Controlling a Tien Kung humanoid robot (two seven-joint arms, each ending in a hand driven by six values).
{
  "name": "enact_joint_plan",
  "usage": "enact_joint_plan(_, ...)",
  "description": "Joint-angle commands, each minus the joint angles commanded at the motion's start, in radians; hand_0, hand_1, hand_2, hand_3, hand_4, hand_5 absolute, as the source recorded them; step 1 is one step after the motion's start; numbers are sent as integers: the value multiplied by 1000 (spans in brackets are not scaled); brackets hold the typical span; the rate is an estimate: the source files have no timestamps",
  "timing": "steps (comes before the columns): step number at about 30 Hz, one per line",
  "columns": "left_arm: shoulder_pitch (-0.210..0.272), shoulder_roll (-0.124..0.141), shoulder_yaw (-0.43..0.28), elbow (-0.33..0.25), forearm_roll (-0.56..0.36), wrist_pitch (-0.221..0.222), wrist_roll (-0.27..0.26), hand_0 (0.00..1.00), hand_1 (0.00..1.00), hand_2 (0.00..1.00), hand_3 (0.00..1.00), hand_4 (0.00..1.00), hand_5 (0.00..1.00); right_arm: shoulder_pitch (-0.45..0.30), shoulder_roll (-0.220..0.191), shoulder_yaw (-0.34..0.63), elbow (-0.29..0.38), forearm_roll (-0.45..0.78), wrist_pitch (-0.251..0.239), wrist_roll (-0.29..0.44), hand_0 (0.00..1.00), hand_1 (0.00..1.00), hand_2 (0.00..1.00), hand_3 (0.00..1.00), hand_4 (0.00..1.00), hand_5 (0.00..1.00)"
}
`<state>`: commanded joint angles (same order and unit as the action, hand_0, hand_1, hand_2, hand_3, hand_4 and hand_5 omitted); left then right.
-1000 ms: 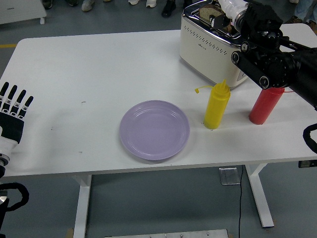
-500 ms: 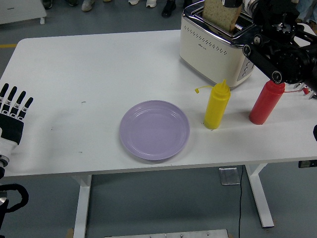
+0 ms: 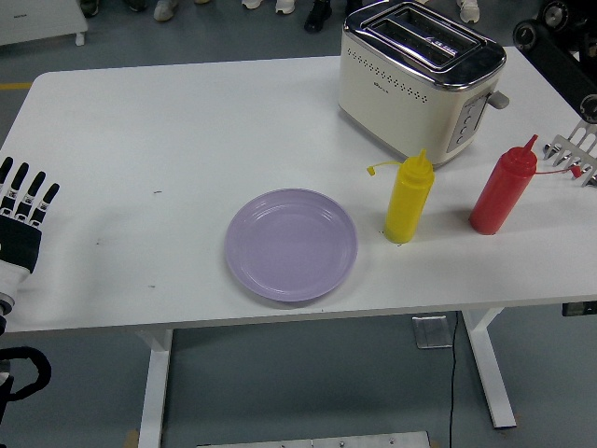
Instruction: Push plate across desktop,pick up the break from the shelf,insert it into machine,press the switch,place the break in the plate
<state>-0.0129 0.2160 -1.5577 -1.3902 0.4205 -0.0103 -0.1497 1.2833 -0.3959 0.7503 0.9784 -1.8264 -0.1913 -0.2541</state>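
Plate: a lilac round plate is sitting on the white table, slightly left of centre and close to the near edge; nothing is lying in it.
Toaster: a cream and chrome machine is standing at the far right of the table, its two top slots facing up; both slots are looking dark, and I cannot tell whether bread is sitting down inside them.
Toaster lever: a small grey knob is sticking out of the toaster's right end, beside a column of buttons.
Yellow bottle: a squeeze bottle is standing upright just in front of the toaster, near the plate's right rim but apart from it, its cap hanging off to the left.
Red bottle: a squeeze bottle is standing upright to the right of the yellow one, well apart from it.
Rack: a metal wire shelf is showing only partly at the right edge; no bread is showing on the part in view.
Left hand: it is held above the table's left edge, fingers extended straight and side by side, holding nothing.
Right arm: only a black segment is crossing the top right corner; its hand is out of frame.
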Motion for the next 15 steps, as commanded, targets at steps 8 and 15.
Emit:
enact_joint_plan(8,1,-1,-5,0,0,0,0,809,860,916,859,638,998,-6,-76,-44,194,153,125,12,183,232,344,456,237,45)
enact_joint_plan(15,-2,-2,-6,0,1,0,0,809,859,916,860,638,998,-12,-97,-147,361,310,230,14,191,232,344,454,209,33)
